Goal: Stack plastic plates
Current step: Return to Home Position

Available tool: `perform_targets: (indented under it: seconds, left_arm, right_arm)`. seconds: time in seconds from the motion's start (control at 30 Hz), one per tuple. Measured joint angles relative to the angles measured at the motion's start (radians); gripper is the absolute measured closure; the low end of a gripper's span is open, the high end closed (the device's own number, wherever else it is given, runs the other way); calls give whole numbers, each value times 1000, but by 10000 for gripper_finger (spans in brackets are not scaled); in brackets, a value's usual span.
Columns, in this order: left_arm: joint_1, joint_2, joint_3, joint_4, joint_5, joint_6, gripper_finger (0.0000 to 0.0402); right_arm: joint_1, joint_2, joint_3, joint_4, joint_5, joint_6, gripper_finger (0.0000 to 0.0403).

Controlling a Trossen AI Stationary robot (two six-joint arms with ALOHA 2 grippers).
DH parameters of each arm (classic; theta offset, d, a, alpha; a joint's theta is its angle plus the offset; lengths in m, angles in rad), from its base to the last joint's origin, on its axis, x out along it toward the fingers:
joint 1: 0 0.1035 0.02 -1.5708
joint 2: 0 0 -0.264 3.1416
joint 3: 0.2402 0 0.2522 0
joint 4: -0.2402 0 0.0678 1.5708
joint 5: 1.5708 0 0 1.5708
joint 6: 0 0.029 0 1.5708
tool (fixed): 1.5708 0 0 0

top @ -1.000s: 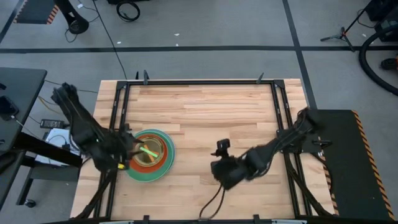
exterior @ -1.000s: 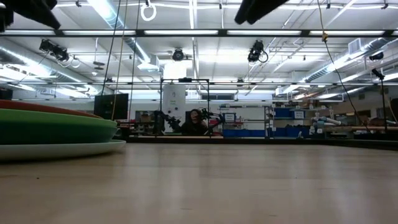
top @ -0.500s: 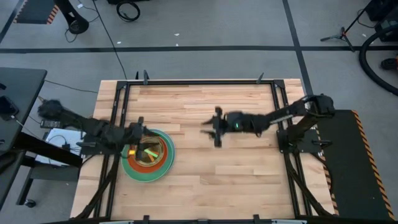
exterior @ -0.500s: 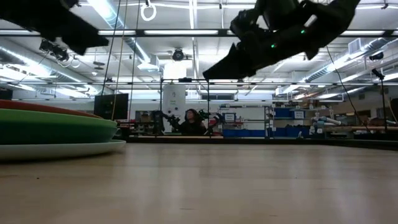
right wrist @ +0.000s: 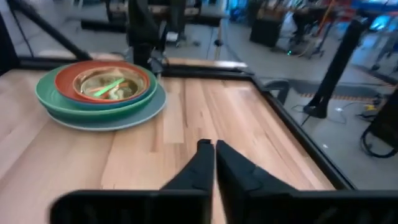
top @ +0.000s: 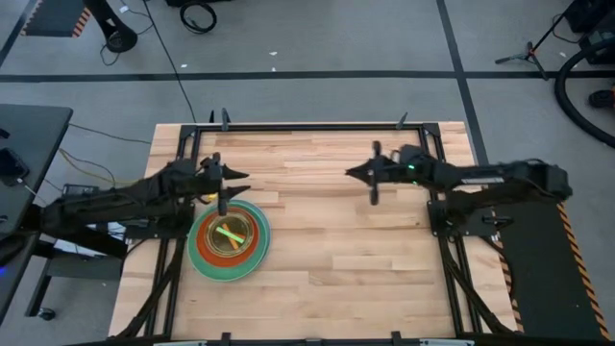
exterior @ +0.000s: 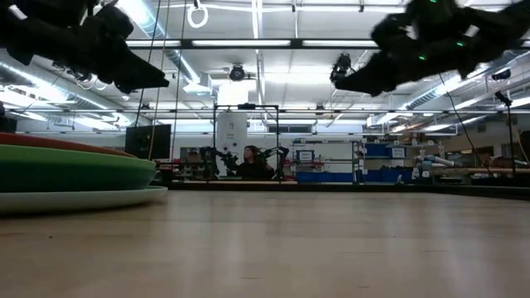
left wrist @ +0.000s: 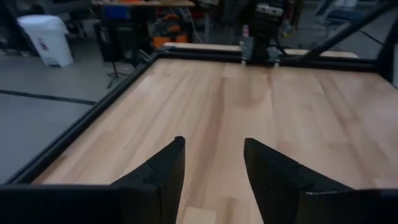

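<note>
The plastic plates [top: 229, 240] stand in one stack at the table's left: a wide pale plate on the wood, then green, blue and red-orange ones [right wrist: 102, 81], with small translucent ones and a lime stick on top. My left gripper [top: 242, 174] hangs open and empty just beyond the stack's far side, pointing toward the table's right; in the left wrist view [left wrist: 214, 152] only bare wood shows between its fingers. My right gripper [top: 352, 173] hangs shut and empty over the far right of the table, pointing left toward the stack [exterior: 74, 174].
Black frame rails [top: 183, 183] run along the table's left, far and right sides [top: 437, 183]. Bare wood [top: 327, 269] stretches between the stack and the right rail. In the room beyond, a person [exterior: 251, 161] sits at a distant bench.
My left gripper has swung from the stack's near-left side toward the far edge and levelled out, pointing right. My right gripper has swept from the table's near middle toward the far and right edges, turning level. The stack has stayed put.
</note>
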Motion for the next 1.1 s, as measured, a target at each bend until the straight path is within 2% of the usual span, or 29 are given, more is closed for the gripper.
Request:
perform_targets:
  seconds: [0.07,0.17,0.33,0.47,0.53,0.67,0.8,0.9,1.1]
  left_arm:
    - [0,-38,-33,17,-28,-3,233]
    - [-2,-106,-72,34,-40,-2,249]
    - [-4,-234,-94,-27,-29,0,308]
    - [-4,-351,-133,-55,8,6,373]
    - [-3,-413,-164,-53,12,-1,392]
    - [-4,-510,-260,36,11,-67,392]
    - [-21,-482,-284,63,-61,-80,396]
    - [-68,-486,-284,61,-132,-74,397]
    - [-202,-492,-284,54,-154,-28,399]
  right_arm:
    - [-14,-84,-100,78,-1,26,394]
    - [-16,-192,-236,225,-10,74,387]
    - [-14,-359,-401,384,-88,179,396]
    - [-14,-481,-408,251,-188,244,395]
    - [-14,-528,-407,193,-223,267,396]
    - [-13,-581,-407,86,-230,281,398]
    - [-13,-580,-407,21,-218,334,382]
    - [-13,-571,-407,-6,-178,374,367]
    - [-13,-565,-407,-7,-145,378,360]
